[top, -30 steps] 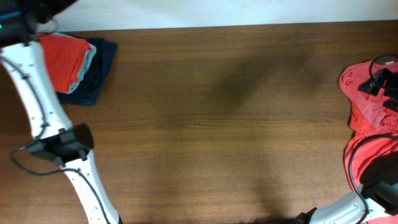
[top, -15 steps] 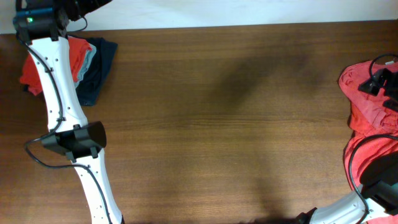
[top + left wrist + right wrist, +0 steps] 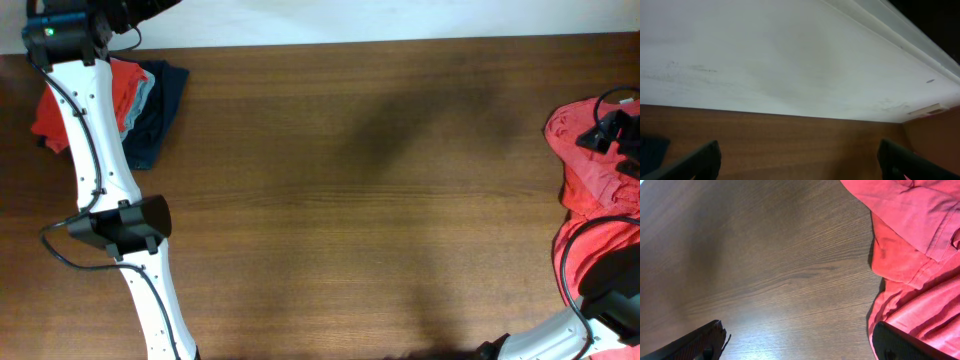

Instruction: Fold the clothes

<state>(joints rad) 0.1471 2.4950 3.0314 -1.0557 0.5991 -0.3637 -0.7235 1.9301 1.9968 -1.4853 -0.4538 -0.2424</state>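
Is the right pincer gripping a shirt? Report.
No: the right pincer stands open over the table, the red shirts lying beside it, ungripped.

text: none legible | labels: none | numbers: none

Table point(image 3: 350, 200) is running L-R across overhead view. Folded stack is sitting at far-L corner. Folded T-shirt point(image 3: 127, 88) is lying on top, 2nd garment point(image 3: 147, 93) is peeking out under its R side, and 3rd garment point(image 3: 166, 98) is lying at bottom, sticking out further R. L arm point(image 3: 93, 150) is reaching from near edge over the stack's L part. Loose T-shirts point(image 3: 590, 170) are lying heaped at R edge, from mid table to near side. R arm point(image 3: 545, 342) is coming up at near-R corner. R gripper point(image 3: 800, 340) is hanging over table just L of the heap. L gripper point(image 3: 800, 162) is facing wall point(image 3: 765, 50) behind table's far edge.
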